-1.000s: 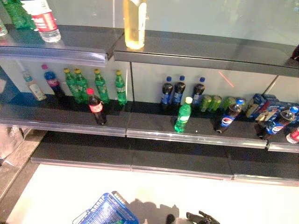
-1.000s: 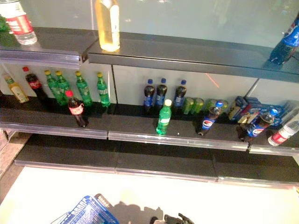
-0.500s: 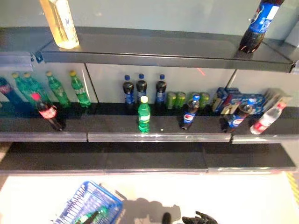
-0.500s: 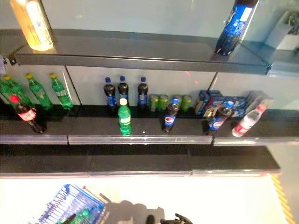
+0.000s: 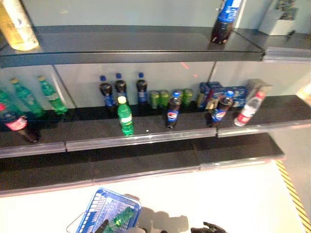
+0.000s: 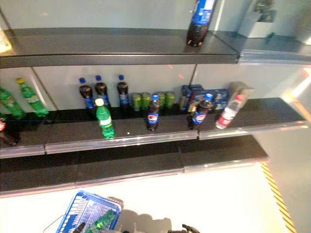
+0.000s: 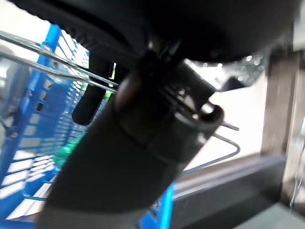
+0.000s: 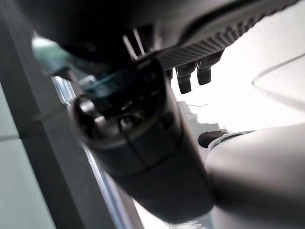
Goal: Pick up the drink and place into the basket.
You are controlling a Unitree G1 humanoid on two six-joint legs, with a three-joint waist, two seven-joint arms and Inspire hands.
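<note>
So the blue basket (image 5: pixel 109 213) hangs low at the robot's left, wire handle up, and the left hand (image 7: pixel 143 124) looks curled around that handle (image 7: pixel 47 62), which is why it sits off the floor and open-side up, ready to take stuff. There's already a green bottle (image 5: pixel 120 218) lying inside it, so imo one drink is done.

Right hand (image 5: pixel 208 228) is barely peeking in at the bottom edge, holding nothing as far as I can see. The fingers are wide open tbh, not curled.

Most of the other drinks are on the middle shelf (image 5: pixel 146 138): a green bottle (image 5: pixel 125 115) alone near the front lip, two colas (image 5: pixel 172 109) close by, more dark ones + cans lined up at the back wall. Front ones = easiest grabs, nothing beside them to knock. Upper shelf (image 5: pixel 136 48) overhangs though, so reach in low and pull straight out. Hardly any bare floor btw shelf and basket.
</note>
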